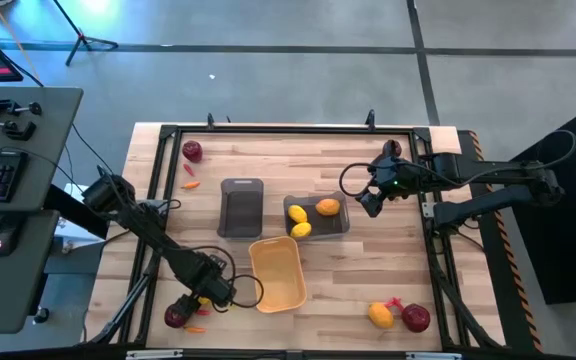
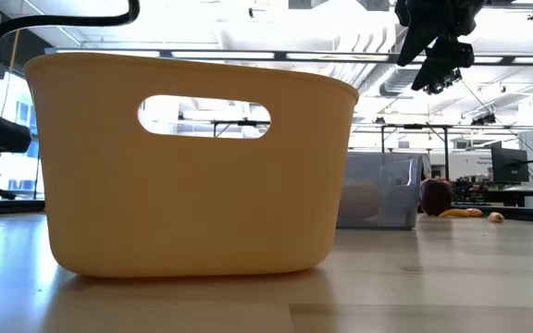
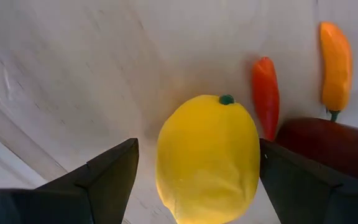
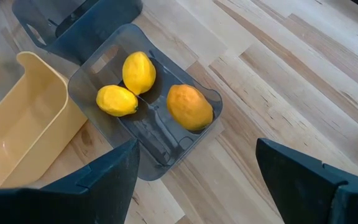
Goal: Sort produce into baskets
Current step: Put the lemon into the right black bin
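Left gripper [image 3: 194,180] low at the table's near left corner, fingers spread around a lemon [image 3: 207,158]; right gripper [image 4: 194,180] raised to the right of the grey basket with fruit [image 4: 166,146], fingers spread and empty.

The lemon stands between the left fingers; whether they touch it cannot be told. Just beside it lie a red pepper [image 3: 265,96], an orange pepper [image 3: 335,65] and a dark red fruit [image 3: 331,146]. The yellow basket [image 1: 278,272] stands near this gripper (empty in the high view). The grey basket to the left of the right gripper holds two lemons [image 4: 138,71] and an orange fruit [image 4: 189,107]. A second grey basket [image 1: 241,207] stands to its left. A dark red fruit [image 1: 192,151] lies at the far left; a yellow fruit [image 1: 380,315] and a dark red fruit [image 1: 415,318] lie near the right front edge.
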